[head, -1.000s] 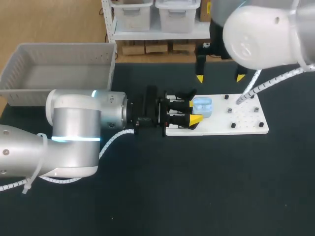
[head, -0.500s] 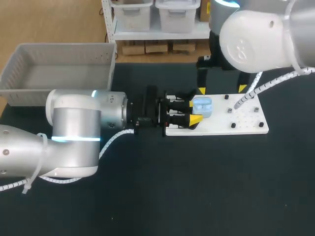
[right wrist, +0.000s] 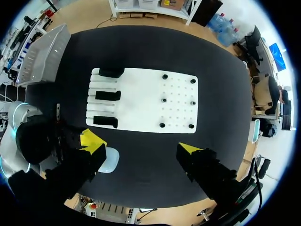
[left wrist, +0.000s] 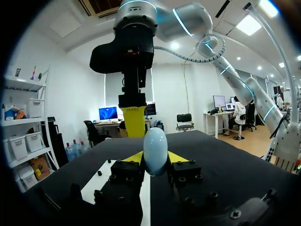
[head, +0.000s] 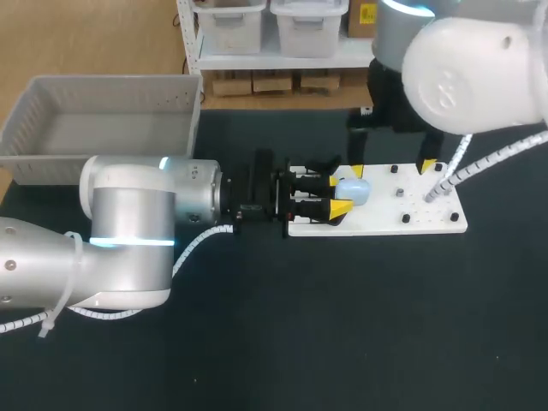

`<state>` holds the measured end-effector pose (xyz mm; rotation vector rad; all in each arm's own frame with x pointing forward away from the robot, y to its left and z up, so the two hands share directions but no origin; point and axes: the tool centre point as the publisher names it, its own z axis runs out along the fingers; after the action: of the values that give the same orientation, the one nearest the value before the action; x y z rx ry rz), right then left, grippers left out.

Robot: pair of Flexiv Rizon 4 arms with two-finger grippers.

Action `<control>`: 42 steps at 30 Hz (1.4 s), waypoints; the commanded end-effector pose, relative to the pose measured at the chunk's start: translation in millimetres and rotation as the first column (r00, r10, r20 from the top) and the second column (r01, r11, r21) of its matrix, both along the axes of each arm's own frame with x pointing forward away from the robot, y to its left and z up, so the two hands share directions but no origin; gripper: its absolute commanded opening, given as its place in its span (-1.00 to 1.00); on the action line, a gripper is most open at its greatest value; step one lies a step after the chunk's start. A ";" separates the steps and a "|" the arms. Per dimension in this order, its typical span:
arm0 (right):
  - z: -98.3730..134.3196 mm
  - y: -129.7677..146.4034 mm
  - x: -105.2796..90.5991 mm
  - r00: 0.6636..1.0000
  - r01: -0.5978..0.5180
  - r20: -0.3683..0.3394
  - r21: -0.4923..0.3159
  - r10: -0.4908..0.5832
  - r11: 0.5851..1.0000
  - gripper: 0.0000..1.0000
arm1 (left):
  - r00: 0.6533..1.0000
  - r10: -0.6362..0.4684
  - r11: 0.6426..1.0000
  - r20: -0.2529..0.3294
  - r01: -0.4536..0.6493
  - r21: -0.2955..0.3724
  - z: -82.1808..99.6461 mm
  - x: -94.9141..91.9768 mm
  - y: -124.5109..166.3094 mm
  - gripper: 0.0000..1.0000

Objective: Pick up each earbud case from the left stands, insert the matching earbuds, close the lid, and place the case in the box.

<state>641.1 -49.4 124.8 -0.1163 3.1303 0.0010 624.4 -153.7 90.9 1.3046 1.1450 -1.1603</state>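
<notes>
My left gripper point(head: 337, 196) is shut on a light blue earbud case point(head: 353, 191), held just over the left part of the white board point(head: 428, 221). In the left wrist view the rounded case point(left wrist: 154, 150) stands upright between the yellow fingertips point(left wrist: 178, 157) of that gripper point(left wrist: 155, 159). My right gripper point(head: 390, 169) hangs open above the board, one yellow tip close beside the case. From the right wrist view, its gripper point(right wrist: 141, 146) is wide open, and the case point(right wrist: 109, 160) lies next to one finger point(right wrist: 91, 141), not between the two.
A grey basket point(head: 103, 128) stands at the table's back left. The board point(right wrist: 141, 101) carries black stands point(right wrist: 108, 95) on its left side and several small black pegs point(right wrist: 163, 100) on its right. My left arm point(head: 137, 223) lies across the table's left half.
My right gripper has come forward from behind the board until it hangs over it, one tip now beside the case. The left arm has kept still, but the case's lid, open before, is now shut.
</notes>
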 end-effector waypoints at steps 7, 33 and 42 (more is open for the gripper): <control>60.1 -14.9 -17.8 0.949 -0.039 0.314 0.159 -0.013 0.986 1.00 | 1.000 0.024 1.000 -0.012 -0.024 0.002 0.7 -1.9 1.9 -1.00; 106.4 -19.7 -44.6 0.907 -0.129 0.422 0.228 0.022 0.965 1.00 | 0.868 0.497 0.847 -0.022 -0.479 0.231 83.5 76.0 216.4 -1.00; 106.4 -19.7 -44.6 0.907 -0.129 0.422 0.228 0.022 0.965 1.00 | 0.833 0.551 0.807 -0.050 -0.517 0.284 77.6 159.3 304.0 -1.00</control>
<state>598.6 -68.3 232.7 -0.2115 2.6826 0.3278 760.3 131.2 171.6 0.9532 1.6875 -0.6266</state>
